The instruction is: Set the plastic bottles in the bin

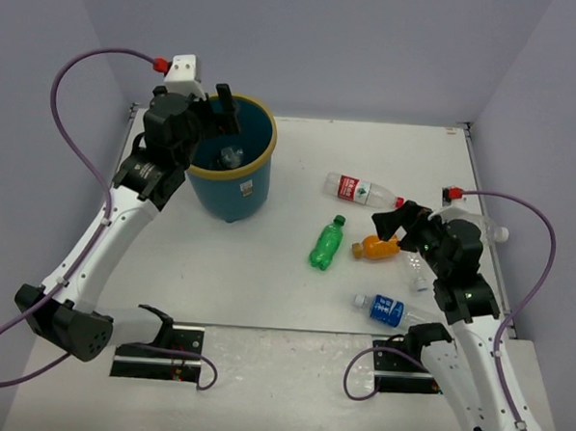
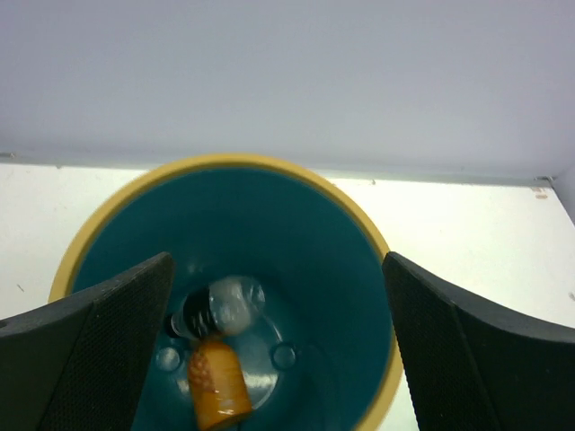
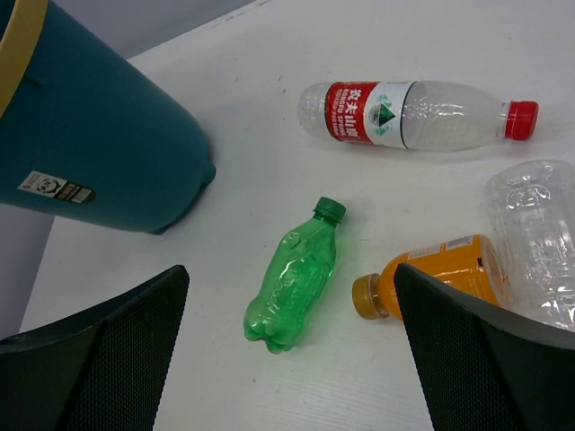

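The teal bin (image 1: pixel 234 179) with a yellow rim stands at the back left. My left gripper (image 1: pixel 224 114) hangs open and empty over its mouth. Inside the bin (image 2: pixel 305 269) lie an orange bottle (image 2: pixel 217 384) and a clear bottle with a black label (image 2: pixel 216 305). On the table lie a red-label bottle (image 1: pixel 363 190), a green bottle (image 1: pixel 326 243), an orange bottle (image 1: pixel 377 247), a blue-label bottle (image 1: pixel 387 310) and a plain clear bottle (image 3: pixel 537 242). My right gripper (image 1: pixel 392 223) is open and empty above the green bottle (image 3: pixel 295 286) and orange bottle (image 3: pixel 429 276).
The bin's side with its white label (image 3: pixel 56 187) shows at the upper left of the right wrist view. Grey walls close the table at the back and both sides. The red-label bottle (image 3: pixel 418 114) lies beyond the green one.
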You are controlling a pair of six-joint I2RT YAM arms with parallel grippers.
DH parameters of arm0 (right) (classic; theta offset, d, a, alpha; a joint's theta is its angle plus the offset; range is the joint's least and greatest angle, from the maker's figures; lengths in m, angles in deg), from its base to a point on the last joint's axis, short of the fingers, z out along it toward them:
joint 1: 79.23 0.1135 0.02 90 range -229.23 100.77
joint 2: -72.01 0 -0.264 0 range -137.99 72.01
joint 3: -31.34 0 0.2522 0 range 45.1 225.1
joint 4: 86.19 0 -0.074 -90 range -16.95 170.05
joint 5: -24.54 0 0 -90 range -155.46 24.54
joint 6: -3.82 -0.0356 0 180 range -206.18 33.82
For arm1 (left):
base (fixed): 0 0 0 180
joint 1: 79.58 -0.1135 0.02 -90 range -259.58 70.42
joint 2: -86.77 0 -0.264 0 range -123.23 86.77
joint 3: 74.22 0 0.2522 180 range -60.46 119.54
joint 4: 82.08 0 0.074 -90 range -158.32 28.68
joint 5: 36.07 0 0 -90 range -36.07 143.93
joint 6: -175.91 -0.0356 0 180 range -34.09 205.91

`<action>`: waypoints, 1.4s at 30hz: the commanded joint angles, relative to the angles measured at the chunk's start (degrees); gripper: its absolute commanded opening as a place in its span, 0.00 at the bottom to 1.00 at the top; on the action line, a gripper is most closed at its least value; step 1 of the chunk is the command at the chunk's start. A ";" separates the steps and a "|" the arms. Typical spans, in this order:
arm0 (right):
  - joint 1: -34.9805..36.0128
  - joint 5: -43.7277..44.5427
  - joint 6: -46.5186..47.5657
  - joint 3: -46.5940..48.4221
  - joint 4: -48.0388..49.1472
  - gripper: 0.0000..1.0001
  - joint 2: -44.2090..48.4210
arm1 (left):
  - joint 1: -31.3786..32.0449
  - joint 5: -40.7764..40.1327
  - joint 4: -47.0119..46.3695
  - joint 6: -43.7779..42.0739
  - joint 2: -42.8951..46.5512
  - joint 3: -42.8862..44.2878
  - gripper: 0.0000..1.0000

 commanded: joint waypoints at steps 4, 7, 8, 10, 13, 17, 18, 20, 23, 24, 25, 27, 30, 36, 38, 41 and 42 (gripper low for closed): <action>2.69 4.52 -1.00 3.06 -0.45 0.99 -2.28 | -0.29 7.70 -1.08 5.19 14.27 -13.04 1.00; 4.30 5.08 -1.79 2.81 -0.38 0.99 -2.89 | -0.29 9.64 -2.42 7.35 20.87 -20.67 1.00; 4.93 5.44 -2.02 2.69 -0.23 0.99 -3.11 | -0.29 11.49 -2.48 8.04 22.53 -22.65 1.00; 7.63 7.39 -2.49 2.91 -0.55 0.99 -4.75 | -0.29 14.67 -2.05 10.29 26.68 -27.77 1.00; 12.14 11.38 -3.43 4.16 -2.00 0.99 -8.46 | -0.27 18.34 -1.40 13.92 33.46 -36.19 1.00; 19.24 16.72 -4.94 5.52 -2.00 0.99 -15.51 | -0.20 18.92 3.75 16.82 39.31 -41.65 1.00; 20.83 17.51 -5.58 5.96 -1.43 0.99 -17.59 | -0.23 19.14 5.03 17.31 40.48 -42.45 1.00; 24.17 18.91 -7.38 6.83 -0.36 0.99 -21.93 | -0.25 19.63 7.21 17.76 42.62 -43.60 1.00; 28.13 20.98 -10.46 9.00 0.23 0.99 -29.20 | -0.27 19.68 9.04 17.26 44.03 -42.30 1.00; 28.98 21.71 -11.42 9.96 0.01 0.99 -31.85 | -0.23 19.49 9.47 16.99 44.11 -41.53 1.00; 29.70 22.40 -12.23 10.99 -0.25 0.99 -34.66 | -0.22 19.23 9.78 16.74 44.17 -40.92 1.00; 31.27 23.64 -13.24 13.34 -1.00 0.99 -40.64 | -0.29 18.39 10.37 16.48 44.02 -40.68 1.00; 33.21 26.29 -16.89 16.12 -3.63 0.99 -47.32 | -0.29 16.71 12.87 15.99 43.23 -40.51 1.00; 34.07 29.34 -24.41 15.75 -6.01 0.98 -55.84 | -0.28 11.15 19.76 16.02 45.04 -38.96 1.00; 34.07 28.95 -24.94 15.52 -5.01 0.91 -57.29 | -0.28 10.45 20.22 16.25 46.74 -38.96 1.00; 34.07 29.80 -25.31 14.63 -2.42 0.73 -57.93 | -0.23 8.08 21.96 17.16 49.13 -39.02 1.00; 34.07 30.09 -25.39 14.35 -1.76 0.70 -57.94 | -0.20 7.21 22.71 17.49 49.52 -39.05 1.00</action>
